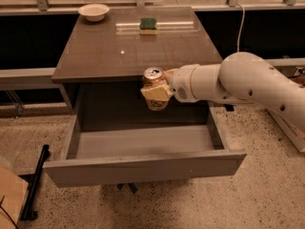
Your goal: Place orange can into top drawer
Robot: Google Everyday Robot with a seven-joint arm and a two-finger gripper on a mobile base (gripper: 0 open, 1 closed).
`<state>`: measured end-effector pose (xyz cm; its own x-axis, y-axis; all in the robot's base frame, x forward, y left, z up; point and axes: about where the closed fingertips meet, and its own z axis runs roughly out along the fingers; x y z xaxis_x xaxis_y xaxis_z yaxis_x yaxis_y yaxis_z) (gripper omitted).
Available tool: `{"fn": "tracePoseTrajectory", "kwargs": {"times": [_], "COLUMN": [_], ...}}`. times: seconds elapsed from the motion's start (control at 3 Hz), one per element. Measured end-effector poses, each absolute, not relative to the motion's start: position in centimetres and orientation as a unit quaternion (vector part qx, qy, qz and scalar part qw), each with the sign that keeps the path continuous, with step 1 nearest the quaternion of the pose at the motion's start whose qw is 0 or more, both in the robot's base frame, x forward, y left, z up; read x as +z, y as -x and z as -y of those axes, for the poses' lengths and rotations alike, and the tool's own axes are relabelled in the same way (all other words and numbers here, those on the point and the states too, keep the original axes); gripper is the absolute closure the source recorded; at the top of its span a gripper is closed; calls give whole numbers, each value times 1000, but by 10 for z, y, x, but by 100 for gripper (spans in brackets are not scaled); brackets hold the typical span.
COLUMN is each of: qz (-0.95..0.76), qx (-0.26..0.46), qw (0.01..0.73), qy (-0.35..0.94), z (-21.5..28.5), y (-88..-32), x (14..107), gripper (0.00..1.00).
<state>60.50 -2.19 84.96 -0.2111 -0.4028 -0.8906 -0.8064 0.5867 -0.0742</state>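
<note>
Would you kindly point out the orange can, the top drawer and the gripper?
orange can [153, 74]: camera view, silver top.
top drawer [143, 168]: camera view, front panel.
gripper [156, 91]: camera view, between its fingers, holding the can above the drawer.

There is one orange can [153, 74], clasped by the one claw [155, 93] just above the one open top drawer [143, 168], one worktop [109, 56] bearing one white bowl [94, 12] and one green-and-yellow sponge [148, 25], and perhaps two cardboard boxes [9, 202] at the floor's edges.
</note>
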Motion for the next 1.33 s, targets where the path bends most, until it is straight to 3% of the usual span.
{"fn": "tracePoseTrajectory", "kwargs": {"times": [0.67, 1.33], "qz": [-744, -737], "qx": [243, 279], "qw": [484, 485], "qy": [390, 378], "z": [13, 31], "y": [-602, -610], "x": [782, 702], "gripper": [100, 75]}}
